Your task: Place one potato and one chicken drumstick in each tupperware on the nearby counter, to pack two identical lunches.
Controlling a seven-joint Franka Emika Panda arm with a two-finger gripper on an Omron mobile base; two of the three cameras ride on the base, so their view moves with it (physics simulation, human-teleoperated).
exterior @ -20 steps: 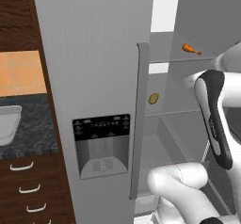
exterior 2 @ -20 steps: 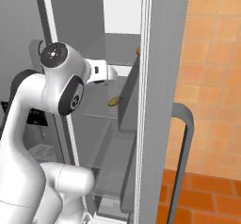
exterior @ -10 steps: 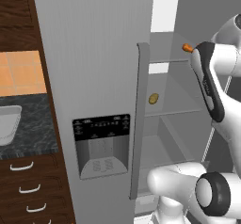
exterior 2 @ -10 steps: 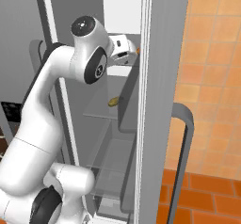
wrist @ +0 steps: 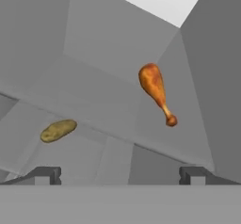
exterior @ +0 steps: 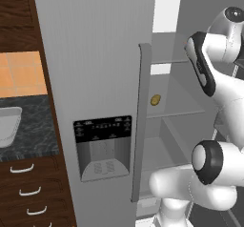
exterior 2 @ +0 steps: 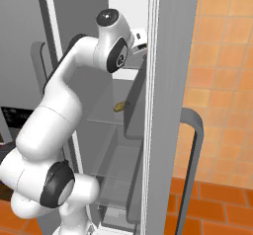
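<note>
The chicken drumstick [wrist: 156, 90] lies on an upper glass shelf [wrist: 94, 89] inside the open refrigerator [exterior: 95, 78]; in the hand view its thick rounded end points up-left and its thin end down-right. It is apart from every other item and is not gripped.

The potato [wrist: 58, 130] rests on a lower shelf [exterior: 176, 104], below and to one side of the drumstick in the hand view. The same potato is visible in both base views, just behind the edge of the closed refrigerator door with the dispenser panel [exterior: 102, 147].

The claw [wrist: 120, 175] is fully spread and empty. Its two dark fingertips [wrist: 44, 175] stand well apart at the bottom of the hand view, short of the drumstick and touching nothing. In the right base view the hand [exterior 2: 140, 39] is at upper-shelf height, directed into the compartment, with the arm [exterior 2: 64, 105] rising from the base.

One tupperware [exterior: 8, 126] sits on the tabletop [exterior: 33, 135] to the left of the refrigerator, above dark wooden drawers [exterior: 28, 192]. Its contents cannot be determined.
</note>
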